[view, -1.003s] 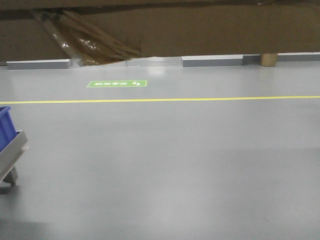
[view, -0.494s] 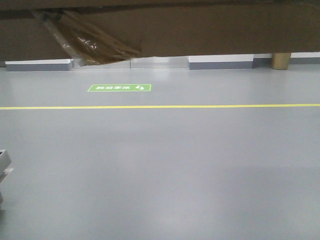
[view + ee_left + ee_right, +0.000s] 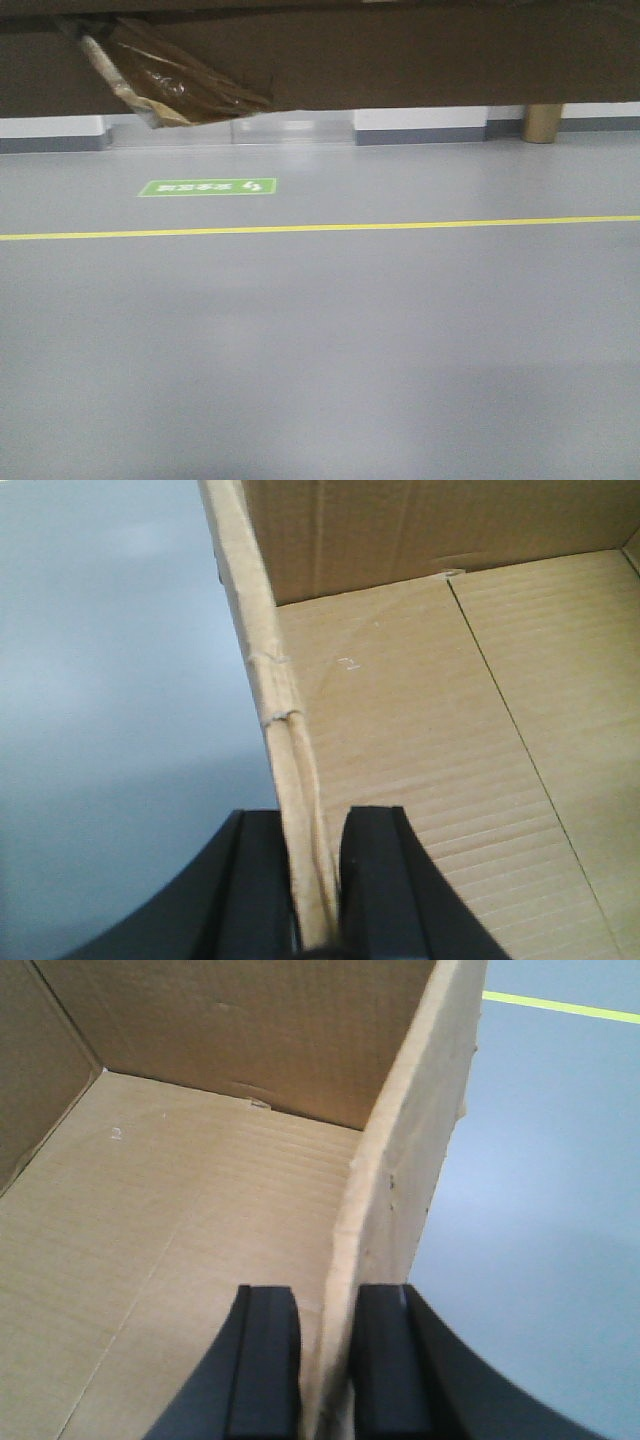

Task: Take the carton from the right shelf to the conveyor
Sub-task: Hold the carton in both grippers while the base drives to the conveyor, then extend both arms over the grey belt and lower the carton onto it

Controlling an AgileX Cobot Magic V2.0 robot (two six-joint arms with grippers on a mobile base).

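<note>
Carton point(image 3: 450, 730), open-topped, seen from both wrist views: its inside shows only corrugated floor panels and plain inner walls. My left gripper point(image 3: 315, 905) has its black jaws closed tight on the carton's left wall, one jaw outside and one inside, with the cardboard edge pinched between them. My right gripper point(image 3: 322, 1380) clamps the opposite wall in the same way, jaws narrowed to the thickness of the board. The carton lies between my two grippers, gripped at both side walls. In the front view its brown underside spans the top of the frame above the grey floor point(image 3: 320, 350), with a crumpled tape scrap point(image 3: 170, 80) hanging at the left. A yellow line point(image 3: 320, 228) and a green floor sign point(image 3: 208, 187) lie on the floor below it.
</note>
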